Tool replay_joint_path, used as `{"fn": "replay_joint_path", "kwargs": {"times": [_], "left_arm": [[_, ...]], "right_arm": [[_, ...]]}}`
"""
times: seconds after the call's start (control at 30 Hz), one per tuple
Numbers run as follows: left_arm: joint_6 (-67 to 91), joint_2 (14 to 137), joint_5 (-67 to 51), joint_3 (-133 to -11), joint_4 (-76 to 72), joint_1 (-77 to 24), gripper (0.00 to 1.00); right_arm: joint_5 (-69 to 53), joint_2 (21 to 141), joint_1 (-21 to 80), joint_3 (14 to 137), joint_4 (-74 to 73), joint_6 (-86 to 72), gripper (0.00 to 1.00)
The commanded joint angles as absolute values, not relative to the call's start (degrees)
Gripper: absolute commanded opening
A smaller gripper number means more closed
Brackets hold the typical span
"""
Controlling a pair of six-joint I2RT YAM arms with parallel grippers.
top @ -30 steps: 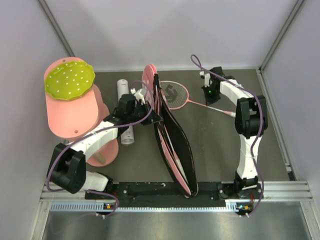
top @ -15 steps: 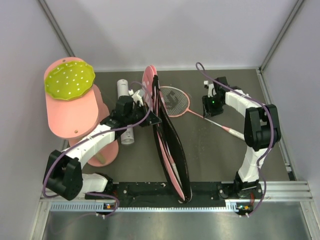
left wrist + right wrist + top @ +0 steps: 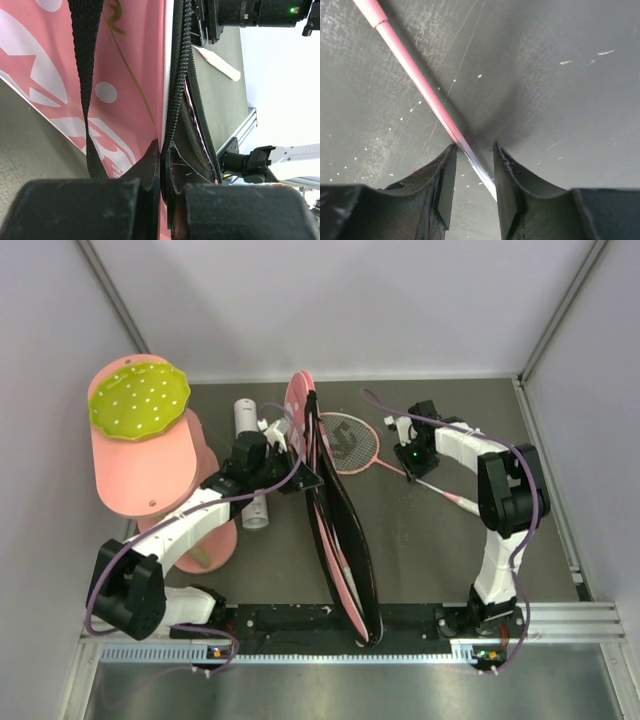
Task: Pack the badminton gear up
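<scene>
At frame centre, bag (image 3: 345, 530): stood on its edge, stretched from upper centre to lower centre, zip side parted.
pink stepped stand: upright at left, topped by a green dotted disc (image 3: 138, 400).
racket (image 3: 345, 437): laid flat right of the bag, head just beside it, shaft slanted toward lower right.
tube (image 3: 243, 415): laid left of the bag, partly hidden by the left arm (image 3: 190, 525).
left gripper (image 3: 163, 155): fingers pinched tight on the bag's zip edge.
right gripper (image 3: 474, 150): fingers kept narrowly apart, the racket shaft straddled, not clamped.
</scene>
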State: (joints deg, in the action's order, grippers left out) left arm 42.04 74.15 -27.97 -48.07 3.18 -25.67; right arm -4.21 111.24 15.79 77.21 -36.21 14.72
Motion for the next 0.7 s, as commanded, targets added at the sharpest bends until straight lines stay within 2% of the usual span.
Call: {"fn": "replay_joint_path", "kwargs": {"times": [0.0,0.1,0.23,0.33,0.53,0.67], "left_arm": [[41.75,74.62,-30.32,-51.06,-0.35,-26.02,0.0],[41.92,75.58,-30.76,-51.42,-0.7,-26.02,0.0],[42.1,76.29,-31.02,-51.33,-1.05,-26.02,0.0],[41.92,76.29,-30.94,-51.42,-1.05,-26.02,0.0],[42.01,76.29,-30.85,-51.59,-0.97,-26.02,0.0],[42.36,76.03,-30.76,-51.33,-1.23,-26.02,0.0]], "right_arm": [[-3.6,112.85,16.96,77.52,-36.04,16.61,0.33],[-2.9,113.81,18.28,77.34,-35.86,17.05,0.25],[-0.19,114.87,19.42,77.96,-35.6,16.79,0.07],[4.21,112.52,19.77,78.31,-35.16,15.74,0.0],[11.41,104.69,19.78,77.87,-34.63,8.89,0.0],[4.85,97.49,19.77,74.02,-34.37,-1.19,0.0]]}}
